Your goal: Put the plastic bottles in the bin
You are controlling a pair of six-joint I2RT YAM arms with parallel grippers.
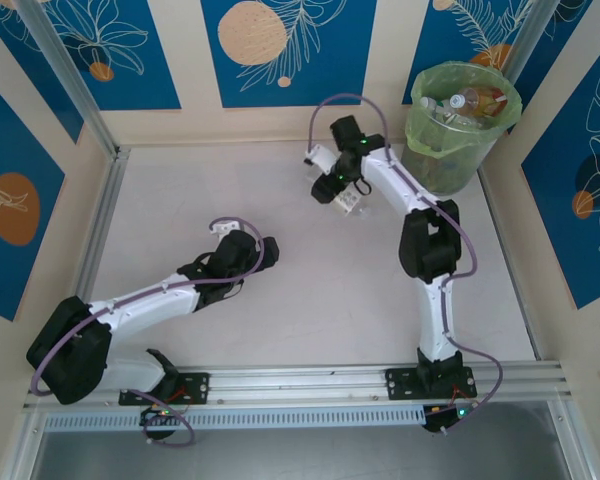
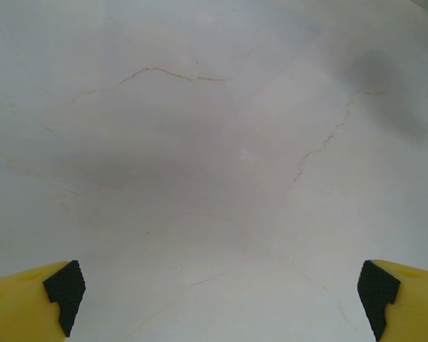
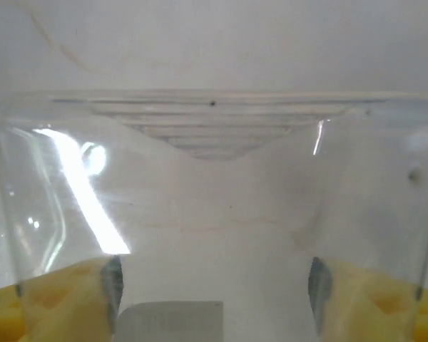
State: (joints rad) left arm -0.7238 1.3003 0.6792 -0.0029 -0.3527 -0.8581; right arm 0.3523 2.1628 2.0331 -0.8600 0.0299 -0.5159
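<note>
The clear bottle [image 3: 214, 178] lies crosswise in the right gripper [image 3: 214, 285], which is clamped on its body at upper centre of the overhead view, left of the bin [image 1: 450, 165]. It looks light, thin-walled, slick and easily crushed, so a gentle mid-body hold seems right. No writing on it is readable. Other bottles [image 1: 465, 103] lie in the bin, labels too small to read. The left gripper [image 2: 217, 292] hangs wide apart over the table [image 2: 200, 142].

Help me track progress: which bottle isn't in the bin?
The clear bottle gripped by the right end effector; the other bottles lie inside the bin.
</note>
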